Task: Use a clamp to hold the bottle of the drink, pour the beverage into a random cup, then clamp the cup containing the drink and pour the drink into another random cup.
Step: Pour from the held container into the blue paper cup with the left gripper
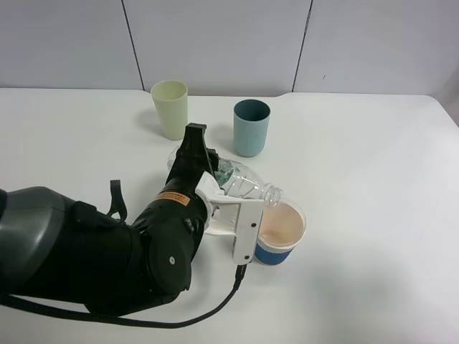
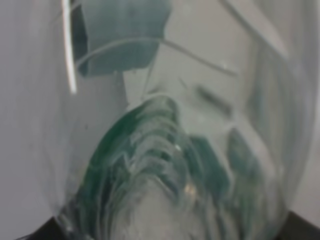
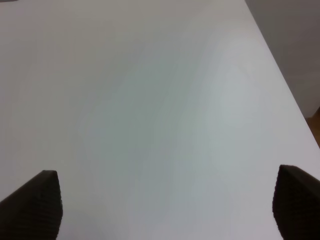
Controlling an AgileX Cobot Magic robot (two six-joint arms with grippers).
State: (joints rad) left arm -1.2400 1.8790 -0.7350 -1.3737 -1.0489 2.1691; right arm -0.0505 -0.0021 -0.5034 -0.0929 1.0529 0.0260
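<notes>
The left hand (image 1: 214, 190) is clamped shut around the bottle (image 1: 247, 185). The bottle's long axis lies tipped almost flat, base back toward the arm and open neck slanting down just over the arm-side rim of the paper cup (image 1: 283, 233), which stands on the desk (image 1: 373, 179) right beside the hand. The right hand (image 3: 160, 207) hangs above bare desk, spread wide and holding nothing, and the teal tumbler (image 1: 251, 127) stands well behind the paper cup.

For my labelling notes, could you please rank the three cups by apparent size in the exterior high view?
1. Paper cup: widest, though nearest the camera, so unsure.
2. Pale yellow-green tumbler and teal tumbler: look alike, not ranked.
</notes>
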